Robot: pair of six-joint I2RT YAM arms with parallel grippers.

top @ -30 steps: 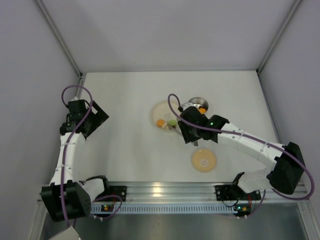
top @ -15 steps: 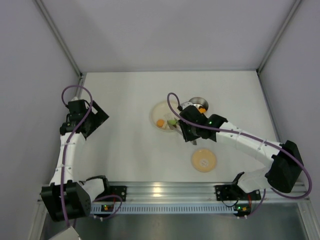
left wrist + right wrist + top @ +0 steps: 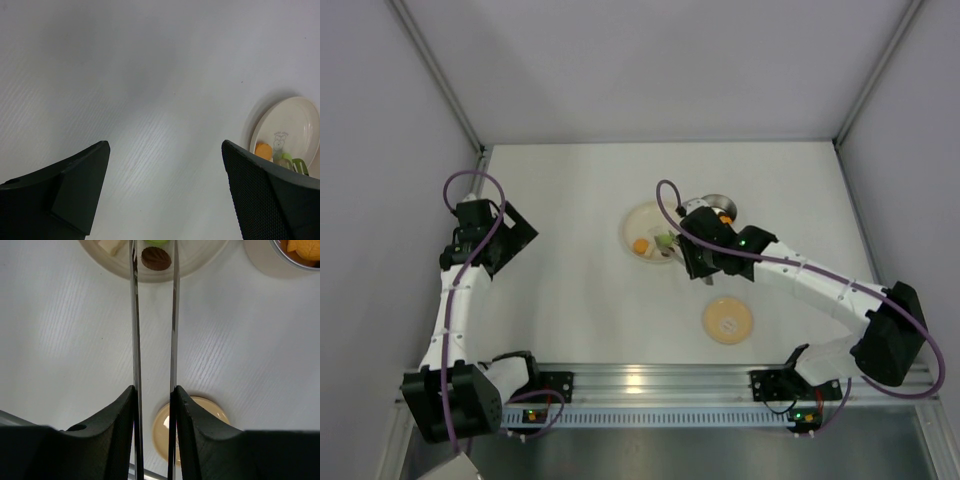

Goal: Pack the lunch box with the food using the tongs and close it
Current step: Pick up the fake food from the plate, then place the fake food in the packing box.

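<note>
My right gripper [image 3: 152, 392] is shut on the tongs [image 3: 134, 330], whose two thin grey blades run forward over the cream plate [image 3: 200, 262]. A brown piece of food [image 3: 156, 258] and a green piece [image 3: 157, 242] lie between the blade tips; whether they are pinched is unclear. From above, this gripper [image 3: 695, 255] sits at the plate's [image 3: 638, 222] near right rim, with an orange piece [image 3: 640, 244] on the plate. The lunch box [image 3: 717, 206] stands behind it, orange food [image 3: 300, 247] inside. The tan lid [image 3: 728, 320] lies nearer me. My left gripper [image 3: 165, 144] is open and holds nothing.
White walls close the table on three sides. The left arm [image 3: 470, 260] stays far left of the plate. An aluminium rail [image 3: 650, 385] runs along the near edge. In the left wrist view, the plate [image 3: 292, 117] shows at the right edge.
The right gripper has squeezed the tongs narrower and shifted slightly toward the plate. The left arm has not moved.
</note>
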